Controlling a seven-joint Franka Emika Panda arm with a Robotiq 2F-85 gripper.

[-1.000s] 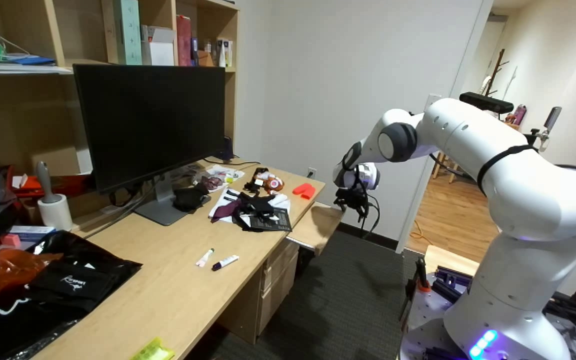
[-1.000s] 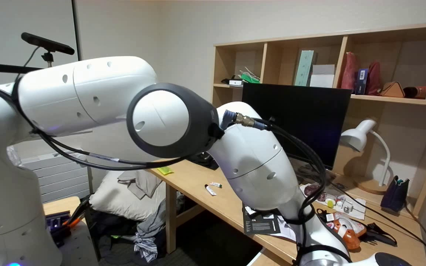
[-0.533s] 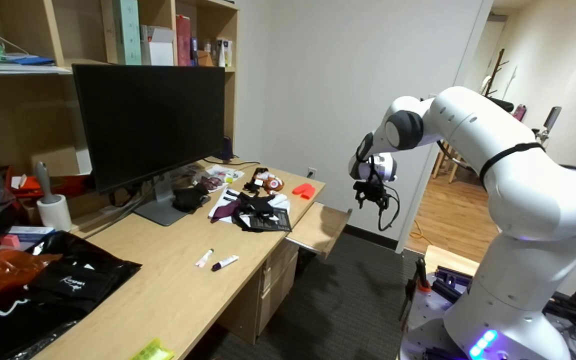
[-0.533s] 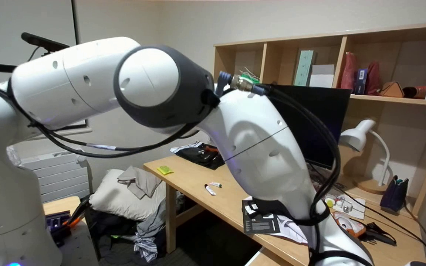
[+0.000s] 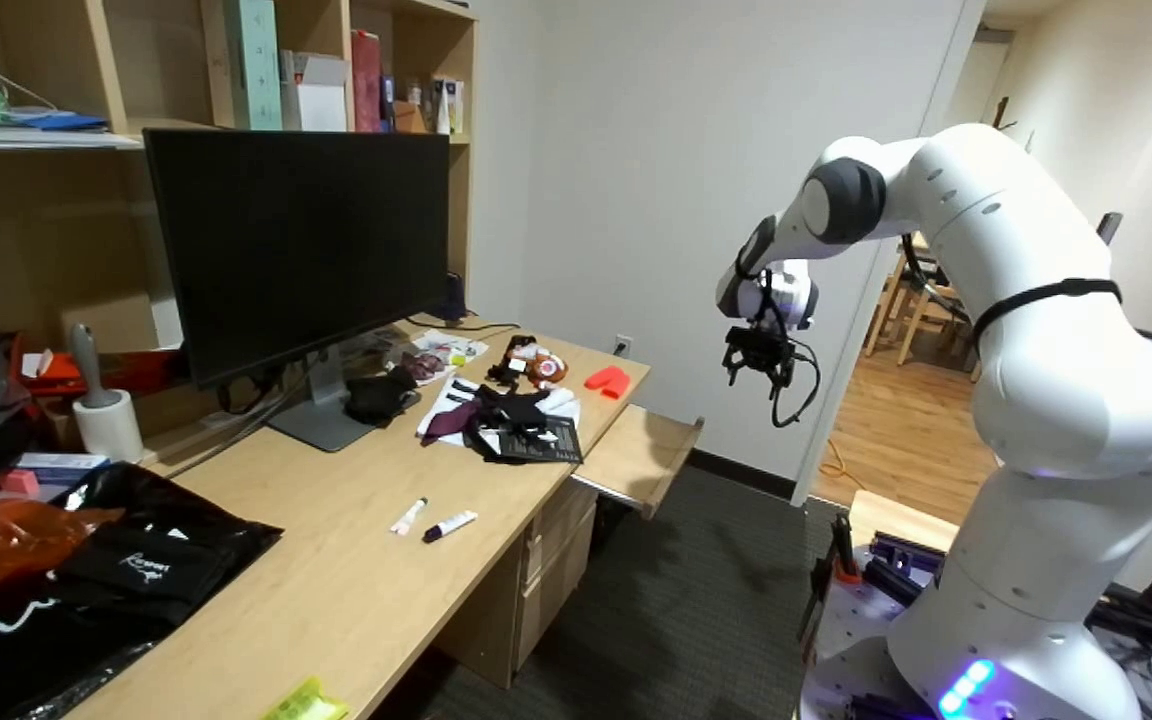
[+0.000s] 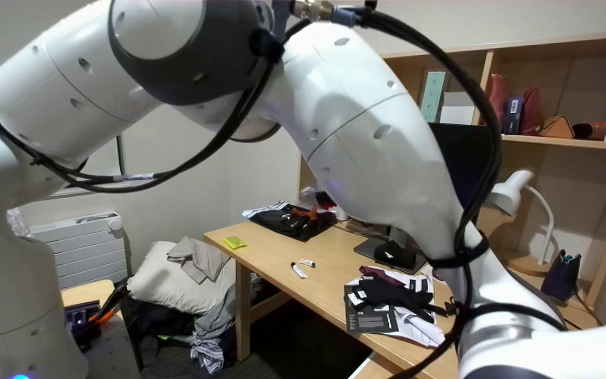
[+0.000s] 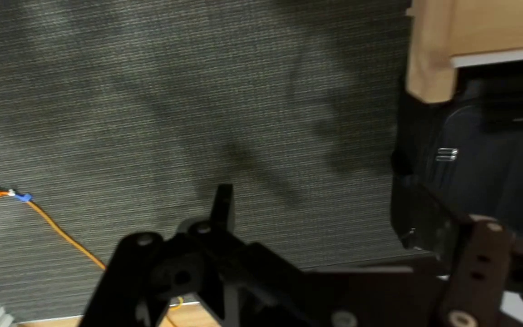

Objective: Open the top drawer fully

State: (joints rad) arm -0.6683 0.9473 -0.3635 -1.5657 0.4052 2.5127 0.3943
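Top drawer [image 5: 642,448] juts out under worktop [image 5: 356,565], lower than tool [image 5: 754,382] & well apart; jaws spread w/ gap btwn.

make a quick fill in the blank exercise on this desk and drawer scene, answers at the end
1. The drawer that is pulled out is the ____ one of its stack.
2. The gripper, apart from that drawer, is holding ____.
3. The lamp shade in an exterior view is coloured ____.
4. On the desk, ____ slim white tubes lie near each other.

Missing words: top; nothing; white; two.
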